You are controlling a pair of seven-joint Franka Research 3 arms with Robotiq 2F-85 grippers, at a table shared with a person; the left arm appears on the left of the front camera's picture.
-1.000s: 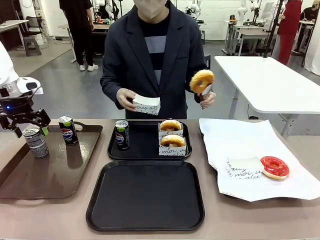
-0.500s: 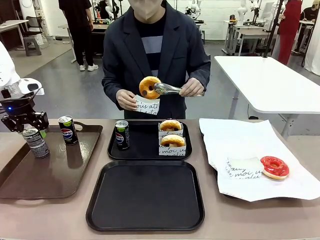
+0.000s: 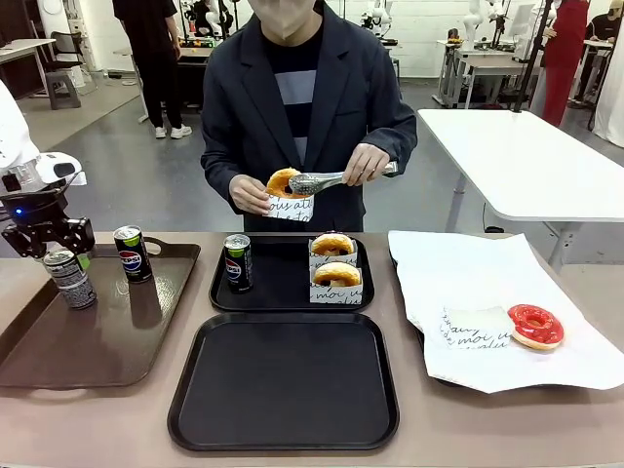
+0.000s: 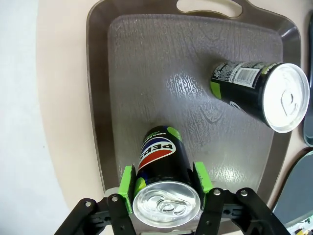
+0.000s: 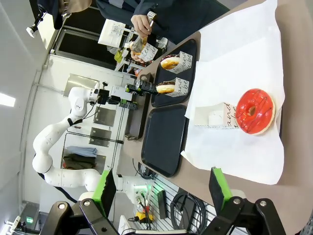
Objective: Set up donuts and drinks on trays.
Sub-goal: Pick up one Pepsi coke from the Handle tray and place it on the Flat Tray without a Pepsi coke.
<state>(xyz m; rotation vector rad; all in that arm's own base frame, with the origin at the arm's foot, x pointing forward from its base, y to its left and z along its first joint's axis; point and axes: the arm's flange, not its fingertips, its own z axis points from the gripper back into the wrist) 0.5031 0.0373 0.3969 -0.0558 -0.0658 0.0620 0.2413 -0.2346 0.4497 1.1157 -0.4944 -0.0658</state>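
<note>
Standing upright between left claw (image 4: pixel 164 180) pads (image 4: pixel 128 182), seemingly clamped: Pepsi can (image 4: pixel 157 154) on brown tray (image 4: pixel 146 73).

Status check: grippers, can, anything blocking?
Left gripper shut on Pepsi can, upright on brown tray. Right gripper open, empty. Second can stands between held can and black trays; person sleeving donut.

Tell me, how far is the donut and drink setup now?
Done: the far black tray holds one can and two sleeved donuts. In hand: the left gripper clasps a second can on the brown tray; the person slips a donut into a sleeve. Left: the near black tray has nothing; a red donut waits on the paper.
</note>
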